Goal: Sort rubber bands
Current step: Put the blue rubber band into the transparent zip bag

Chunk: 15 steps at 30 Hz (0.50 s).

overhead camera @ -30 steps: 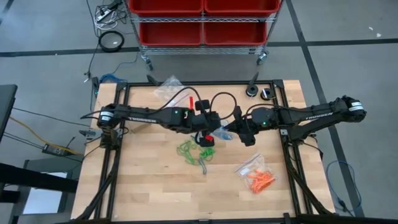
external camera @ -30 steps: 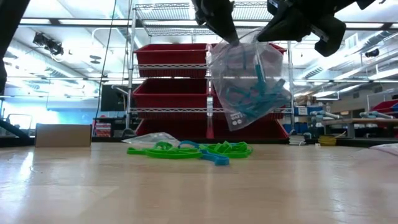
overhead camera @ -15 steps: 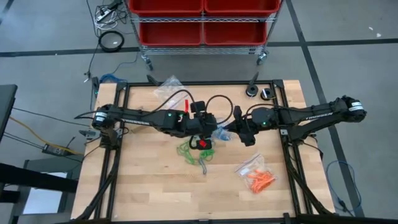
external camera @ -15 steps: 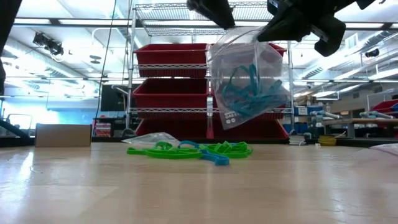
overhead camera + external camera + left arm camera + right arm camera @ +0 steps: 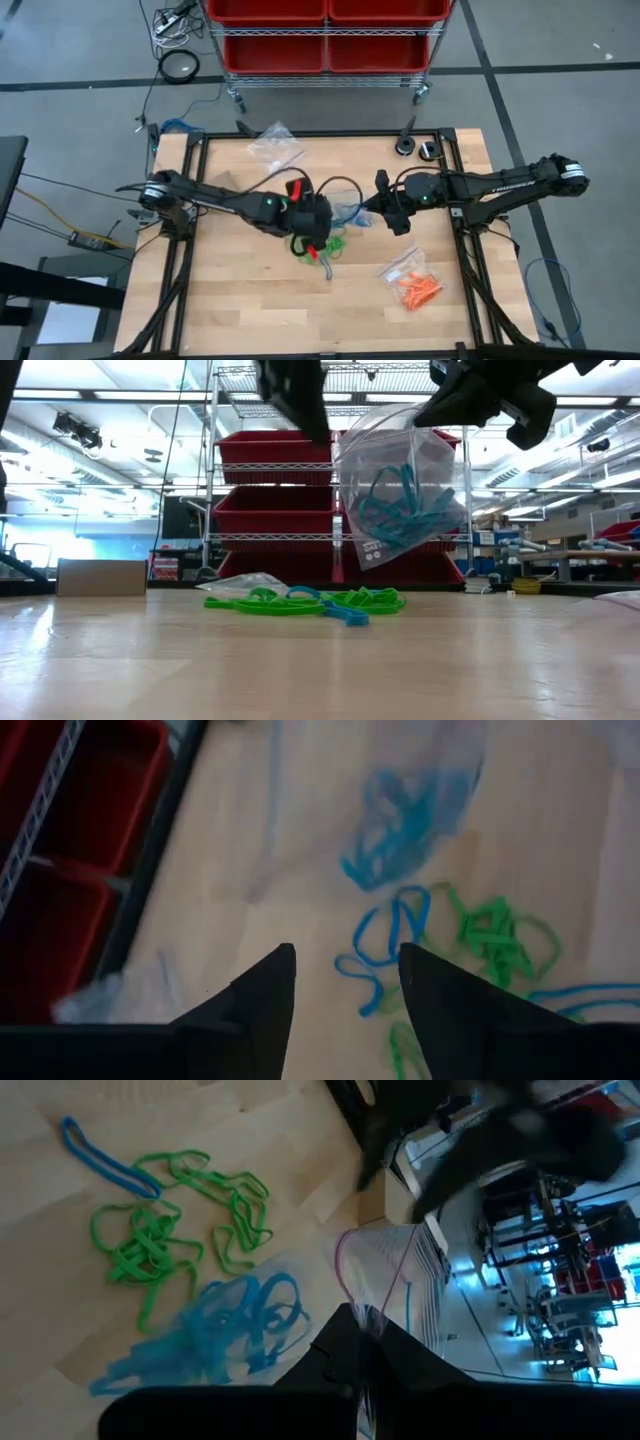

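Though nearer than the right arm, left gripper point(image 5: 318, 238) hangs over the green rubber bands point(image 5: 330, 243) mid-surface, from above. Level view: right gripper point(image 5: 440, 405), jaws clamped on clear bag point(image 5: 395, 485) of blue bands, aloft. Left wrist: jaws apart, loose blue band point(image 5: 385, 935) lying lengthwise just ahead, green tangle beside.

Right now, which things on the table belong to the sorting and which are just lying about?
Job:
- green rubber bands
- loose blue band
- bag of blue bands, held by right gripper
- orange bands
- left gripper
- empty clear bag

Lying about:
- red bins
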Tool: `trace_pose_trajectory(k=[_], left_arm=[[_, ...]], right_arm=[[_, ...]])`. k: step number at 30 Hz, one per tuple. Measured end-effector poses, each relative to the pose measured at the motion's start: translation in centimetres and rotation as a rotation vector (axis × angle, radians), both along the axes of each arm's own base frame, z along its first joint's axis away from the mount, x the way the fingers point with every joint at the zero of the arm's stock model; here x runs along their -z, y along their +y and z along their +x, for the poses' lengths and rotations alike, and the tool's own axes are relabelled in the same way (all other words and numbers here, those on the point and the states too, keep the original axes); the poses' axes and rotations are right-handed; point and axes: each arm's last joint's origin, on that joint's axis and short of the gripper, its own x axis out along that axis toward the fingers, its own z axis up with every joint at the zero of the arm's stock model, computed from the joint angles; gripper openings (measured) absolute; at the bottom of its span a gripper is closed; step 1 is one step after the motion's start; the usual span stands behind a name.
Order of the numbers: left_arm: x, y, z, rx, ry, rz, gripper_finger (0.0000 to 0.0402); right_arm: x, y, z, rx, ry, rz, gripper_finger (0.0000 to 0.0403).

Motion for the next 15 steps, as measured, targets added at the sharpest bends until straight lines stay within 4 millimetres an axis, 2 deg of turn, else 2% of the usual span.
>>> trace_pose_trajectory(k=[4, 7, 11, 15], left_arm=[[4.7, -0.1, 0.2, 0.011, -0.033, -0.036, 0.0188], [7.5, -0.2, 0.5, 0.069, -0.119, -0.154, 0.0188], [10.1, -1.0, 0.3, 0.22, -0.194, -0.357, 0.0188], [11.6, -2.5, -0.5, 0.332, -0.217, -0.387, 0.0177]], right_arm=[[0.0, 0.0, 0.0, 0.002, -0.001, 0.004, 0.0], [0.0, 0.0, 0.0, 0.002, -0.004, 0.005, 0.0], [0.0, 0.0, 0.0, 0.008, -0.005, 0.019, 0.0], [-0.1, 0.0, 0.0, 0.008, -0.009, 0.018, 0.0]])
